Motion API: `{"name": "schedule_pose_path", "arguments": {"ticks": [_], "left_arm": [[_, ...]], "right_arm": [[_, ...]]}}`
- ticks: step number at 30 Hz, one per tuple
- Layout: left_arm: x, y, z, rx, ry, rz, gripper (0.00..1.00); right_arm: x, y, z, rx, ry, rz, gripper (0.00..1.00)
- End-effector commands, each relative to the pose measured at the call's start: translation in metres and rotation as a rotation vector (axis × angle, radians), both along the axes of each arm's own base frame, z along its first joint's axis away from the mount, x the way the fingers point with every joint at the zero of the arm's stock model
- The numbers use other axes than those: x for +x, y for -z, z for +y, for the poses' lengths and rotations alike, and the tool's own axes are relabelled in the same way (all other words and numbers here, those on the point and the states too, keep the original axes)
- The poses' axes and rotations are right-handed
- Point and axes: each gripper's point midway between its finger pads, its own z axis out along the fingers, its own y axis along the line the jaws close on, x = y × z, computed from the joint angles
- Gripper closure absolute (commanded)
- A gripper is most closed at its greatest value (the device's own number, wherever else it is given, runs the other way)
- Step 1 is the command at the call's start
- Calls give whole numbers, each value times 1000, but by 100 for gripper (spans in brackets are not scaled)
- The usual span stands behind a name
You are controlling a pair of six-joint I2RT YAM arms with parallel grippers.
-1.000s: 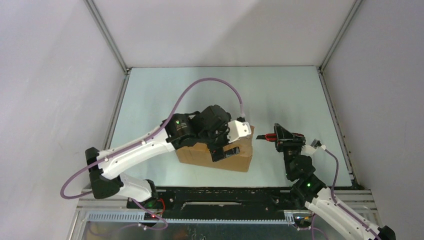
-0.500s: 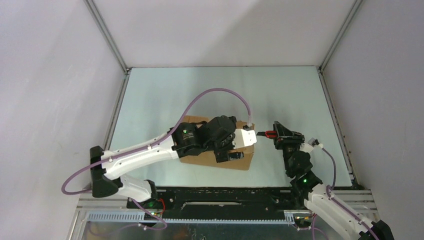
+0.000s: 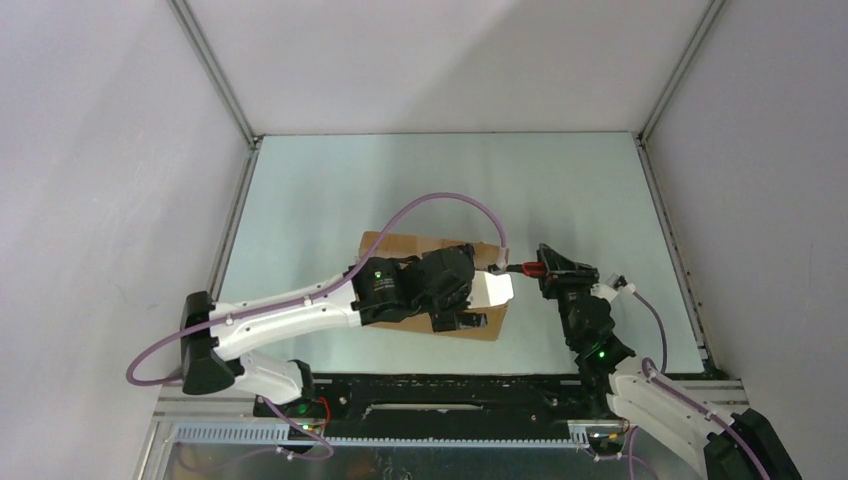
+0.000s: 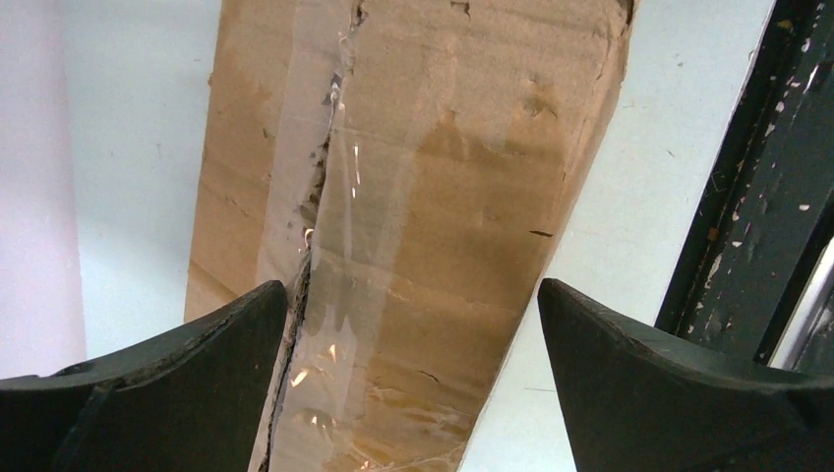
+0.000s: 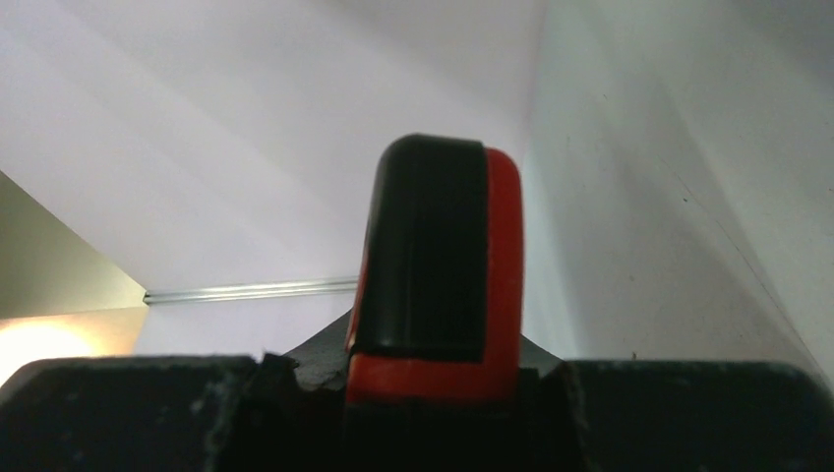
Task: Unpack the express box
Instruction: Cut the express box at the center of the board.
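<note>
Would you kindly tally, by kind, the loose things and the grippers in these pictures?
Cardboard boxes: 1, the express box.
Knives: 1, the utility knife.
Grippers: 2, the left gripper open above the box, the right gripper shut on the knife.
Total: 4.

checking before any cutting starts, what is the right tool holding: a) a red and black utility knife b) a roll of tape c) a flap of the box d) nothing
a: the right tool is shut on the utility knife, whose red and black handle sits between its fingers in the right wrist view, with its tip toward the express box in the top view.
</note>
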Motion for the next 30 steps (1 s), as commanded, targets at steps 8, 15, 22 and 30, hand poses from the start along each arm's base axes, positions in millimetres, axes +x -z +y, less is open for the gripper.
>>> {"name": "schedule_pose_path", "arguments": {"ticks": [8,15,22,30], "left_arm": [[0,0,2,-16,11,-79,1],[-1,1,2,-12,13,-96,2],[1,1,1,-19,10,-109,2],[5,0,2,-13,5,-135,2]], "right_arm": [[3,-46,5,147,-33,-130,100],[2,-49,12,164,-70,-138,100],[-3,-47,18,210,-108,-133,100],[-11,-47,36,178,-203,-106,100]]}}
